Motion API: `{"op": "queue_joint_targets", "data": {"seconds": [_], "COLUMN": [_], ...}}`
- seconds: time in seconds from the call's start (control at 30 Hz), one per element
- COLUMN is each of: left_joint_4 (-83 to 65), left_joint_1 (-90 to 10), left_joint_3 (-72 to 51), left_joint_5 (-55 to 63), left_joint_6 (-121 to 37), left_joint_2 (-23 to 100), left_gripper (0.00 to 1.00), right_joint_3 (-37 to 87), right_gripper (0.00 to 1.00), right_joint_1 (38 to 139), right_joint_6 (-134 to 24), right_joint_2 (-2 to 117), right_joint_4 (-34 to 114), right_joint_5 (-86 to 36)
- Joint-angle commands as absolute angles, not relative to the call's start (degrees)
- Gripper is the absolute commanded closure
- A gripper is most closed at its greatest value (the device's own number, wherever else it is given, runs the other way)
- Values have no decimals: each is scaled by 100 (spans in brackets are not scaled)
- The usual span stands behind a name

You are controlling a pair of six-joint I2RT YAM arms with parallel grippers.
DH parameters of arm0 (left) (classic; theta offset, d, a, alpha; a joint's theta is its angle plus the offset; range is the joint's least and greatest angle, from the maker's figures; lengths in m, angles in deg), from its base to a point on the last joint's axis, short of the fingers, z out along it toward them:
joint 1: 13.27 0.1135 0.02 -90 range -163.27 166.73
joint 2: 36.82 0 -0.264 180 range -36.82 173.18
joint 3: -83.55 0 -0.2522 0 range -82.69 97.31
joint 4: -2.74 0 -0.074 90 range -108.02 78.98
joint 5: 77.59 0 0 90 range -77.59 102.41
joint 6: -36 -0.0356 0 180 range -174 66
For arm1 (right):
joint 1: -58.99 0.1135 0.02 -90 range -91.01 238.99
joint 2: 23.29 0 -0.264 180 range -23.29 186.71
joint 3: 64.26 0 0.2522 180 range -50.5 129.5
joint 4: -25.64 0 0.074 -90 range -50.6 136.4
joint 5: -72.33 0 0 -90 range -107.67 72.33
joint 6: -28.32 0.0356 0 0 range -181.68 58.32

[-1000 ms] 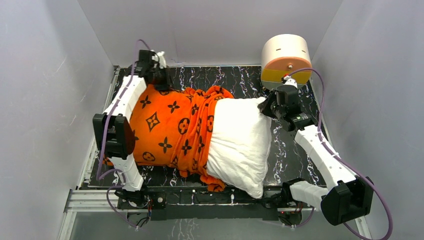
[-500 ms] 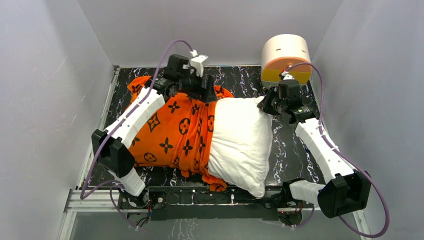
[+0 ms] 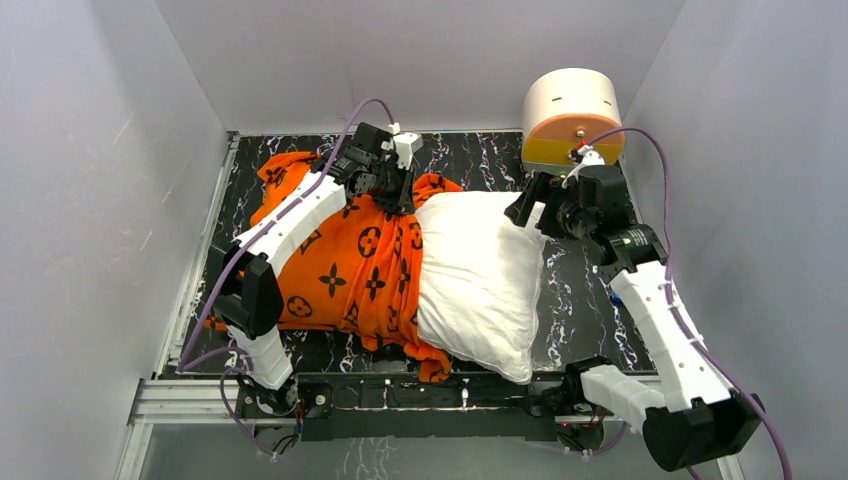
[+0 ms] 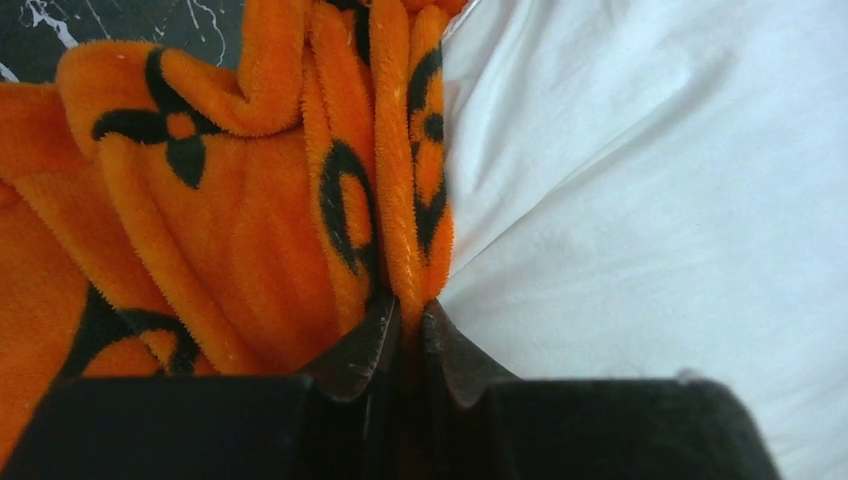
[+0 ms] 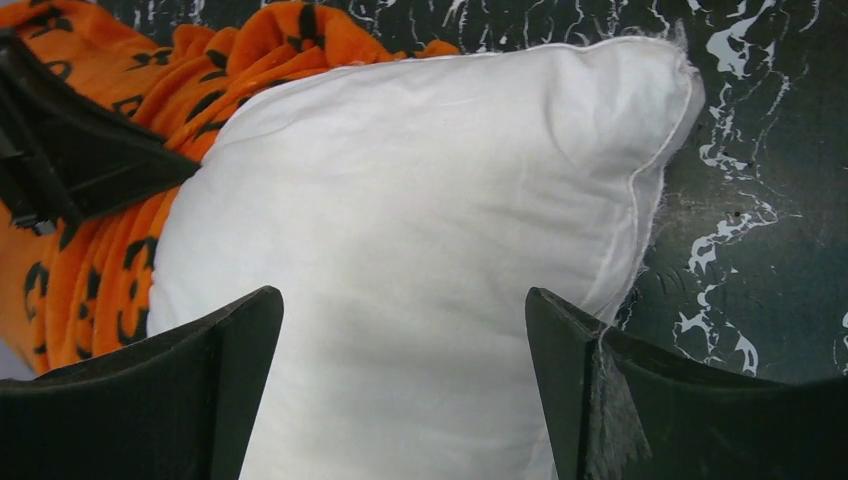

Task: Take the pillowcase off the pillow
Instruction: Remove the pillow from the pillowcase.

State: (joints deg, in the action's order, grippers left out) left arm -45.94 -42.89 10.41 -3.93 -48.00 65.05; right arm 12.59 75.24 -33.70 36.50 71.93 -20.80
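Covering pillow (image 3: 480,285) halfway, pillowcase (image 3: 340,270) bunched | left end effector (image 4: 408,320) pinching its fold | right end effector (image 5: 402,300) spread

One pillow (image 3: 480,285), one pillowcase (image 3: 335,270), one round box (image 3: 570,105), two tools (image 3: 400,195) (image 3: 525,208)

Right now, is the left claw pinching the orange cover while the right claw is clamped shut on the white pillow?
Not quite. The right gripper is open: in the right wrist view its jaws stand wide apart, with the pillow showing between them, not clamped on it. The left gripper is indeed pinching a fold of the pillowcase.
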Motion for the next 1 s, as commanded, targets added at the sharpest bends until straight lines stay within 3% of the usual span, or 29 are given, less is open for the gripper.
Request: {"op": "queue_joint_targets", "data": {"seconds": [0.0, 0.17, 0.3, 0.37, 0.4, 0.53, 0.67, 0.7, 0.8, 0.93, 0.97], "left_joint_4": [-4671, -4695, -4612, -4596, -4622, -4775, -4281, -4167, -3921, -3877, -3877], "left_joint_1": [-4183, -4179, -4175, -4170, -4159, -3406, -1988, -1910, -1894, -1907, -1919], "left_joint_3": [1167, 977, 838, 828, 820, 574, -146, -244, -330, -207, -161], "left_joint_5": [-652, -463, -436, -304, -194, 200, -422, -587, -1453, -1873, -1875], "left_joint_6": [-4461, -4511, -4504, -4494, -4501, -4397, -4013, -4023, -4008, -3969, -3983], "left_joint_2": [6477, 6478, 6364, 6308, 6281, 6011, 5312, 5168, 5009, 4783, 4653], "left_gripper": [97, 100, 100, 100, 100, 100, 100, 94, 39, 22, 15], "right_joint_3": [1494, 673, -519, -927, -1081, -1726, -1299, -1114, -666, 432, 732], "right_gripper": [1, 1, 6, 20, 41, 99, 100, 100, 100, 92, 81], "right_joint_1": [7538, 7538, 7543, 7537, 7536, 7328, 7019, 7008, 6998, 7003, 6992], "right_joint_6": [-3462, -2973, -2469, -2030, -1474, -303, -393, -453, -726, -1584, -1821], "right_joint_2": [3330, 3014, 2847, 2910, 2909, 2532, 2801, 2956, 3620, 4203, 4289], "right_joint_4": [7704, 8233, 7116, 6231, 5899, 4665, 4945, 4867, 4615, 5584, 5899], "right_joint_5": [-2756, -2236, -3490, -4115, -4001, -3312, -2936, -2986, -3492, -2792, -2395]}}
